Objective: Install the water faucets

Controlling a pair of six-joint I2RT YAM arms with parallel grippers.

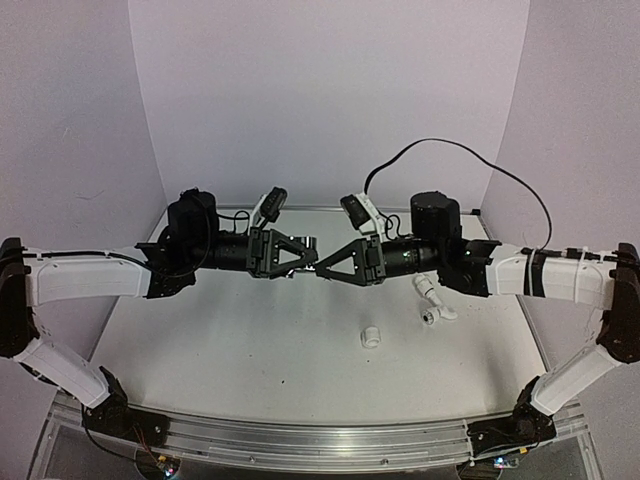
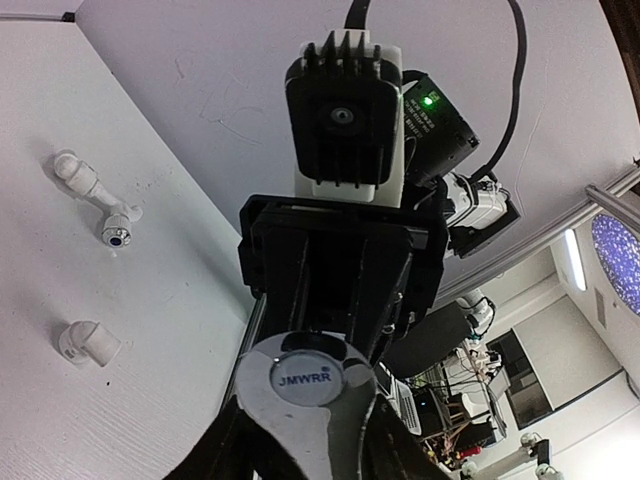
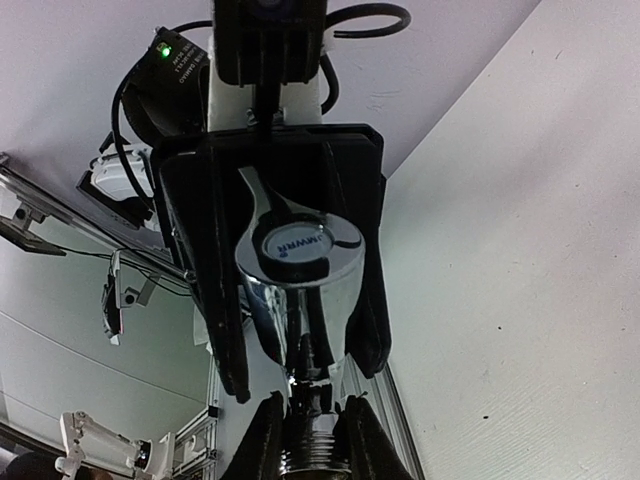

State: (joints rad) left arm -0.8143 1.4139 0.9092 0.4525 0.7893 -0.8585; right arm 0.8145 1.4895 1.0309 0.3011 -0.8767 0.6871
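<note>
Glossy chrome faucet [image 3: 298, 248] — round-capped, threaded

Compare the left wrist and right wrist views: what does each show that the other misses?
Left wrist only: two white fittings lying on the table. Right wrist only: the threaded end clamped in the right end effector. Both: the chrome faucet with its JMWRR cap, seen close up.
</note>
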